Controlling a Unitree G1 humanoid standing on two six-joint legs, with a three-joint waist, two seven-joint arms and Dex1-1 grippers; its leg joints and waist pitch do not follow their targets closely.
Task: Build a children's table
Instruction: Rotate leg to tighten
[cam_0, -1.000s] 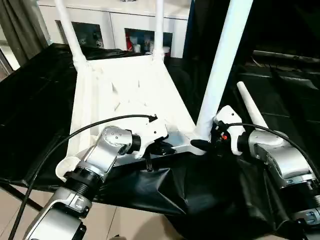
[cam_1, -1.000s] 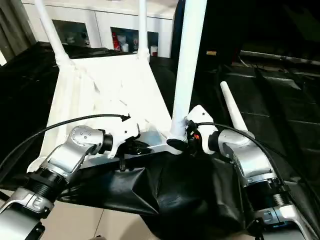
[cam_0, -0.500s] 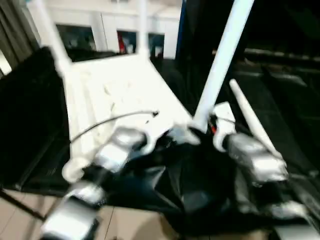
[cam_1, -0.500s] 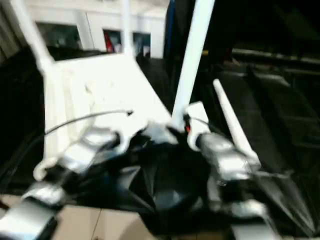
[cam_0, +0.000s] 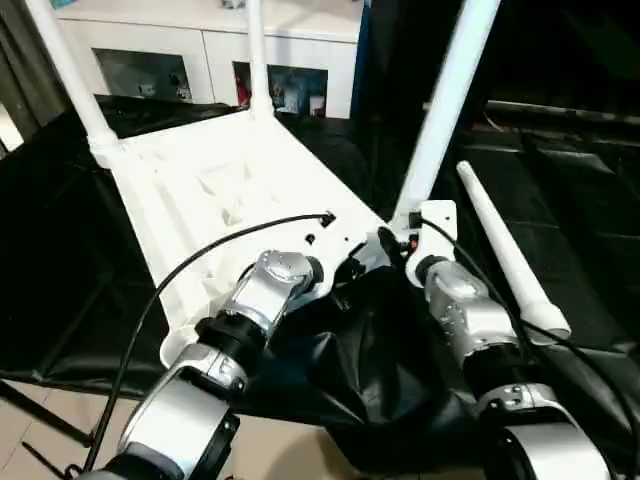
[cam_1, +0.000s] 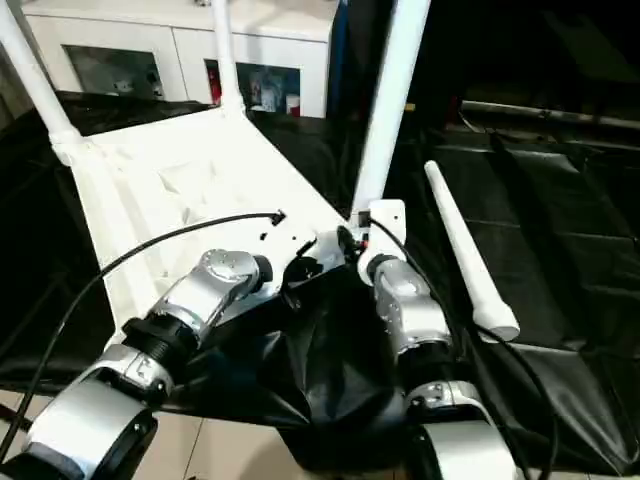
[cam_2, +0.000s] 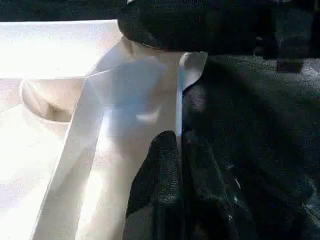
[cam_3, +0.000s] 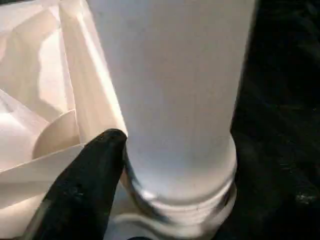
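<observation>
While the left gripper (cam_2: 175, 165) pinches the upturned white plastic tabletop's (cam_0: 230, 190) thin rim, the right gripper (cam_0: 385, 240) clasps a tall white tube leg (cam_0: 440, 110) at centre frame. A loose tapered white leg (cam_0: 505, 250) lies at right on black cloth (cam_0: 380, 360).

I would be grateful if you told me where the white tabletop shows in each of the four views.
Left eye view: tabletop, centre-left.
Right eye view: the picture's left half.
Left wrist view: its rim against the black cloth.
Right wrist view: its ribbed corner beside the standing leg.
Shared landmark: the black cloth.
</observation>
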